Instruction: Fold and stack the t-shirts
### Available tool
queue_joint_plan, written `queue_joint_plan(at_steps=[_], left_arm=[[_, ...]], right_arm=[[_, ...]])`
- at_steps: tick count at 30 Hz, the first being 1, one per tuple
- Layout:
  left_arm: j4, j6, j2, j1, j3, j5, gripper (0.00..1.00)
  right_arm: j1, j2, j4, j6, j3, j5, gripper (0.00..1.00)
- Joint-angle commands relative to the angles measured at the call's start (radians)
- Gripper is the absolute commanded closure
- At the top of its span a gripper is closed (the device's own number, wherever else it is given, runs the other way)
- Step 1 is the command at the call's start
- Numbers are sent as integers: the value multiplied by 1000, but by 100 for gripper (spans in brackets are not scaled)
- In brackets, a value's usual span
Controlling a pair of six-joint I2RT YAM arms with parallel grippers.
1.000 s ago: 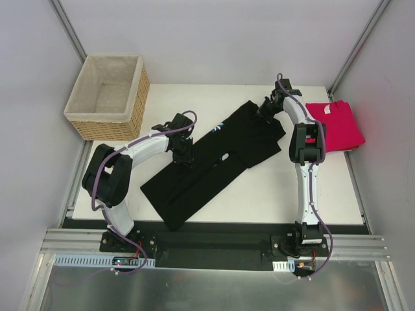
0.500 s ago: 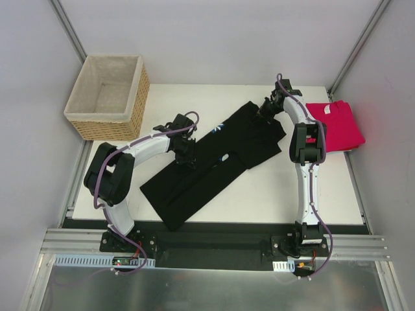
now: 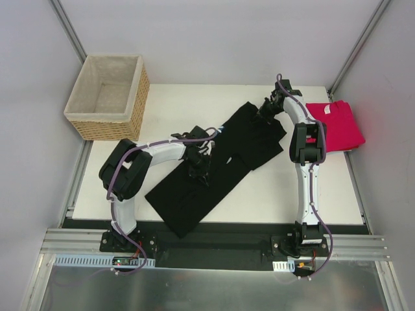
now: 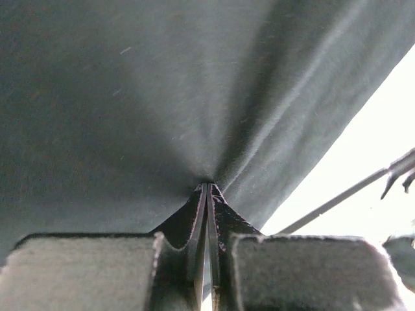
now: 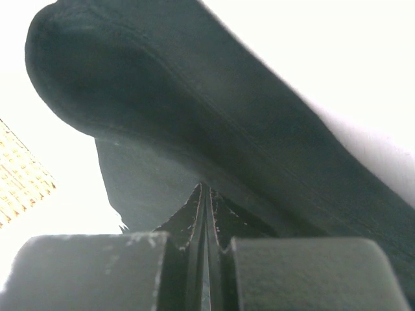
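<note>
At the near edge of the surface (image 3: 279, 201), the black t-shirt (image 3: 185, 204) begins its run, its long axis going diagonally from near-left to far-right. Midway along it my left tool (image 3: 200, 167) is pinched tight on a tuck of black cloth, jaws together, and the wrist view shows fabric puckering into them. Farther up, my right tool (image 3: 264, 115) is clamped the same way on the shirt's far end. Both holds sit on that one diagonal, left arm nearer me. I judge the fold must carry across that line. Far right, beyond the right arm, the pinkish-red t-shirt (image 3: 340, 129) lies folded; far left stands the basket (image 3: 107, 97).
</note>
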Motion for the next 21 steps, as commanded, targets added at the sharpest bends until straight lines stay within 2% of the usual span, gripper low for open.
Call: queue_joint_plan(at_steps=[1, 6, 15, 18, 19, 21], left_arm=[[0, -16, 62, -81, 35, 60, 100], [-2, -39, 62, -109, 63, 36, 100], [-101, -19, -62, -106, 160, -53, 100], [-153, -16, -130, -104, 221, -81, 100], [-164, -14, -148, -106, 236, -84, 100], [-170, -17, -209, -104, 275, -92, 96]], right_arm=[[0, -65, -32, -16, -15, 4, 99], [-2, -69, -32, -26, -26, 6, 99], [-3, -72, -24, -33, -23, -2, 99], [-2, -91, 48, -41, -52, -43, 99], [-2, -102, 125, -44, -69, -58, 99], [0, -139, 201, -52, -83, -103, 99]])
